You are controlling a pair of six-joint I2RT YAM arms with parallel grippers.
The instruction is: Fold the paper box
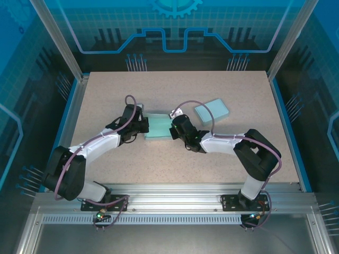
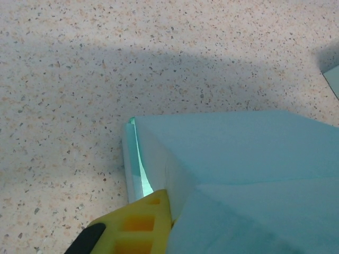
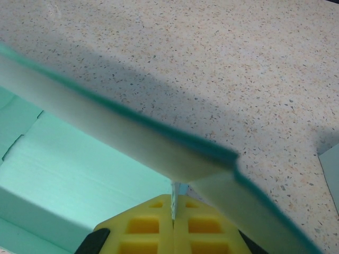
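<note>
We see the paper box [image 1: 158, 127] lying mid-way across the table [image 1: 223, 160], between both claws. Our right gripper [image 3: 173, 209] pinches a thin box wall, its jaws closed on it. Our left gripper [image 1: 144, 127] is clamped on the box's edge, with one yellow finger [image 2: 139, 225] visible and its partner hidden behind the paper.

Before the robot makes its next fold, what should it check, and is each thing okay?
1. Right end effector pinches a wall of the light teal paper box: ok.
2. Left end effector is shut on the box's opposite end: ok.
3. Box rests on the speckled beige table, between the two arms: ok.
4. Another teal box lies apart from the box: ok.
5. Every flap is tucked in: cannot tell.
</note>
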